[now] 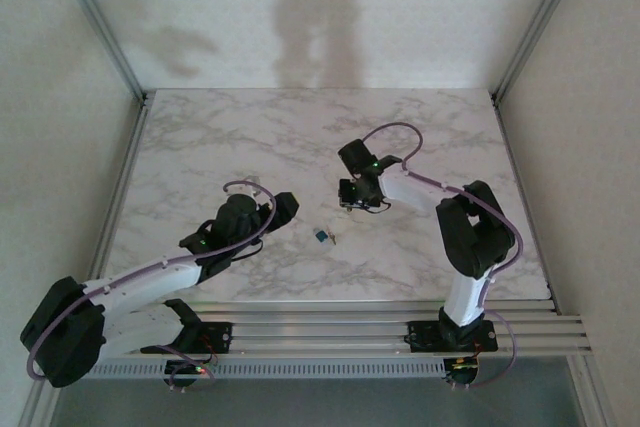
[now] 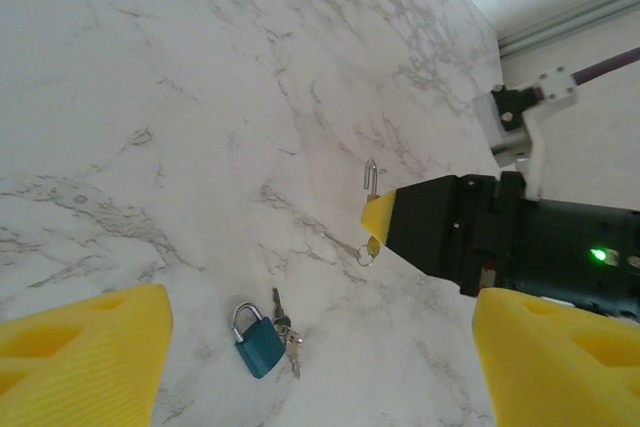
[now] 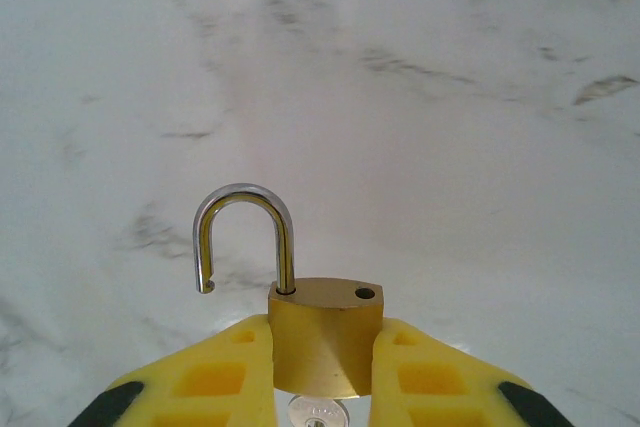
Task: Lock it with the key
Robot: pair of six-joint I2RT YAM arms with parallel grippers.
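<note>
While clenching the brass padlock (image 3: pixel 320 319), shackle swung open, in the right gripper (image 3: pixel 322 347), hovering the left gripper (image 2: pixel 320 347), jaws spread wide, near the teal padlock (image 2: pixel 258 343) and keys (image 2: pixel 290 333).

On the tabletop (image 1: pixel 250 137), a loose padlock (image 2: pixel 258 340) lay between the two arms, closer to the near edge than to the far one, with a bunch of keys (image 2: pixel 288 332) touching its right side. The left pincer (image 2: pixel 320 347) stood to its left, fingers spread wide to either side and facing it. The right pincer (image 3: pixel 320 342) was behind and to the right of the loose padlock, well apart from it. A gripped padlock (image 3: pixel 322 332) sat between its fingers, the shackle (image 3: pixel 245 232) pointing away from the pincer with one leg out of the body. A key (image 3: pixel 318 412) sat under the body, between the fingers.
</note>
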